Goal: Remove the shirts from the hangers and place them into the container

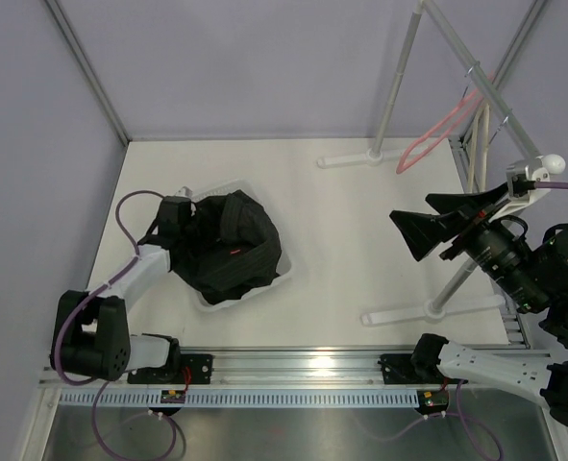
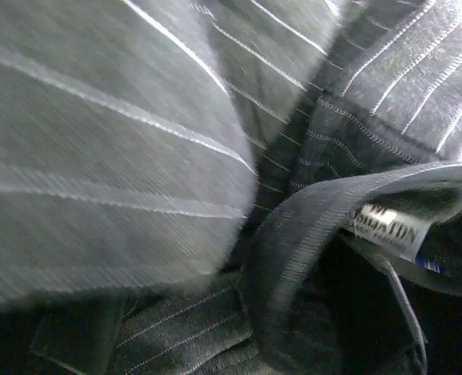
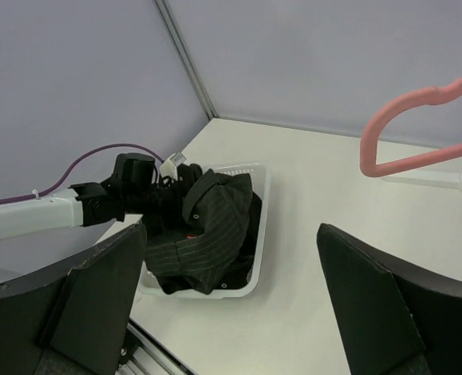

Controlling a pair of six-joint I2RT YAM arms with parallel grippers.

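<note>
On the white tabletop (image 1: 360, 240), the charcoal pinstriped shirt (image 1: 235, 240) lies heaped in the perforated white plastic basket (image 1: 221, 300) at 9 o'clock; the left hand (image 1: 175, 216), spread wide, should lift straight out snag-free, while the right hand (image 1: 407, 235) gapes empty.

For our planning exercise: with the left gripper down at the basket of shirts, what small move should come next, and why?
Probably lift the left gripper straight up, clear of the container: the pinstriped shirt already lies heaped inside it, and the pink hanger hangs bare on the rack.

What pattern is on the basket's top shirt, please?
Charcoal shirt, thin pale pinstripes; best in left wrist view.
</note>
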